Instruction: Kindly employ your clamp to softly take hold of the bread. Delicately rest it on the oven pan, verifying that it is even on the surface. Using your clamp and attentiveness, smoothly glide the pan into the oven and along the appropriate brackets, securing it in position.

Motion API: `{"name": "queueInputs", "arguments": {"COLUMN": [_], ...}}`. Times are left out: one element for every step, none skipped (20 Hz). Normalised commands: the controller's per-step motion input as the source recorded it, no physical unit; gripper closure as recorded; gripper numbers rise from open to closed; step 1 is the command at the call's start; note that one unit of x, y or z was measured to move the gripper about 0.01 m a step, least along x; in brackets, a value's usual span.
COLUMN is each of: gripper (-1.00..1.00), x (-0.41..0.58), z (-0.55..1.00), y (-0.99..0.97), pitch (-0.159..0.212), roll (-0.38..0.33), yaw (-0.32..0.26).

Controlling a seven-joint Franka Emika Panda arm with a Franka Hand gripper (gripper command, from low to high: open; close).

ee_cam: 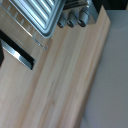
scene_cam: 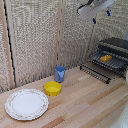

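Orange-tan flat bread (scene_cam: 105,58) lies on the wire-rack oven pan (scene_cam: 114,62).

Pale matt planked wood forms the bench (scene_cam: 85,100), the oven (scene_cam: 116,49) is brushed grey metal, the plate (scene_cam: 26,104) glossy ceramic

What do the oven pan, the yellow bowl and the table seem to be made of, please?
The oven pan looks like dark metal wire: thin parallel bars with gaps. The yellow bowl seems plastic, judging by its uniform bright colour and smooth matte surface, though glazed ceramic is possible. The table appears to be light wood, with visible plank seams and grain.
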Motion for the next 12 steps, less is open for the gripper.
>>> {"name": "queueInputs", "arguments": {"gripper": [-1.00, -1.00, -1.00, -1.00, -1.00, -1.00, -1.00, -1.00, -1.00, -1.00, -1.00, -1.00], "x": [-0.203, -0.186, -0.169, -0.143, -0.143, -0.140, -0.140, -0.109, -0.066, -0.057, -0.037, -0.009], "z": [-0.19, -0.22, -0.26, -0.31, -0.31, -0.31, -0.31, -0.32, -0.33, -0.34, -0.35, -0.37], "y": [0.00, 0.00, 0.00, 0.00, 0.00, 0.00, 0.00, 0.00, 0.00, 0.00, 0.00, 0.00], "pitch": [0.246, 0.231, 0.221, 0.207, 0.206, 0.201, 0.199, 0.183, 0.168, 0.153, 0.145, 0.128], "roll": [-0.237, -0.249, -0.262, -0.286, -0.286, -0.291, -0.292, -0.298, -0.300, -0.302, -0.301, -0.300], "yaw": [0.215, 0.221, 0.223, 0.225, 0.225, 0.225, 0.227, 0.235, 0.236, 0.245, 0.249, 0.256]}}
